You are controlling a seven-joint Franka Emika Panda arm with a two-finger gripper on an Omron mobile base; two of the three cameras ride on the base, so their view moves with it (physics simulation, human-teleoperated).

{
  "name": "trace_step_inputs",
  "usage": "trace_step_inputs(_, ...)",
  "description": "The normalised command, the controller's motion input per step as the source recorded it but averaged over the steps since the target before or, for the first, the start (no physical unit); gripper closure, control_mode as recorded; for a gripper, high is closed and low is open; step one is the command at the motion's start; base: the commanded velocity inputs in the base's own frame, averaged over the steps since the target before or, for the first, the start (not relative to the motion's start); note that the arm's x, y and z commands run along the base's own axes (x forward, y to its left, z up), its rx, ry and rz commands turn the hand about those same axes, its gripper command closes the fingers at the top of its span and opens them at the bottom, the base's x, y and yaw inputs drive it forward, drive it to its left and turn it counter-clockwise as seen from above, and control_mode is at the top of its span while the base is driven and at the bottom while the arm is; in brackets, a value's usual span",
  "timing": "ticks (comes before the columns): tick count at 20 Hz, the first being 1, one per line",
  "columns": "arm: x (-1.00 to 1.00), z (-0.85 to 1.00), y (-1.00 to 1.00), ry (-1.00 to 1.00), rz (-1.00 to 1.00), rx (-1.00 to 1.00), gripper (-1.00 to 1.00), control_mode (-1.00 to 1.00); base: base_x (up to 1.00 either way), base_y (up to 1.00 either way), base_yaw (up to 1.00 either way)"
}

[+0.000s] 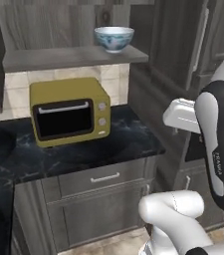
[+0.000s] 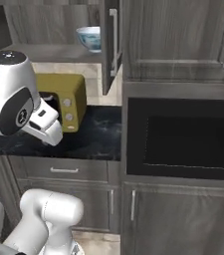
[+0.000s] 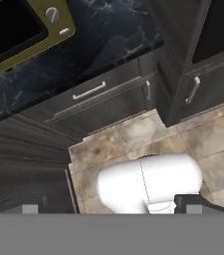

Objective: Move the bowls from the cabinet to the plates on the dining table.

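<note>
One blue-patterned white bowl (image 1: 114, 38) stands upright on the shelf (image 1: 68, 57) of the open dark wood-grain wall cabinet (image 2: 111, 45), at 1 o'clock above one yellow toaster oven (image 1: 69, 110). The oven sits on a black white-veined marble worktop (image 1: 128, 139) over grey drawer fronts; one built-in black oven (image 2: 180, 139) is at 3 o'clock, above a tan tile floor (image 3: 133, 137). One pincer (image 3: 108, 209), released and empty, points down at the floor.

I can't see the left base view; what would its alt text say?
A blue-patterned white bowl sits on the open cabinet's shelf, above a yellow toaster oven on a black marble counter. The robot's white arm rises at right.
</note>
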Motion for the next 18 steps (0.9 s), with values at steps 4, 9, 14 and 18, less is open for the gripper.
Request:
trace_step_inputs(4, 0.00, 0.00, 0.00, 0.00, 0.00, 0.00, -1.00, 1.00, 0.83, 0.52, 0.09)
trace_step_inputs(9, 0.00, 0.00, 0.00, 0.00, 0.00, 0.00, -1.00, 1.00, 0.95, 0.54, 0.04)
trace_step_inputs(14, 0.00, 0.00, 0.00, 0.00, 0.00, 0.00, -1.00, 1.00, 0.98, 0.09, 0.03)
trace_step_inputs(18, 0.00, 0.00, 0.00, 0.00, 0.00, 0.00, -1.00, 1.00, 0.17, 0.03, 0.00)
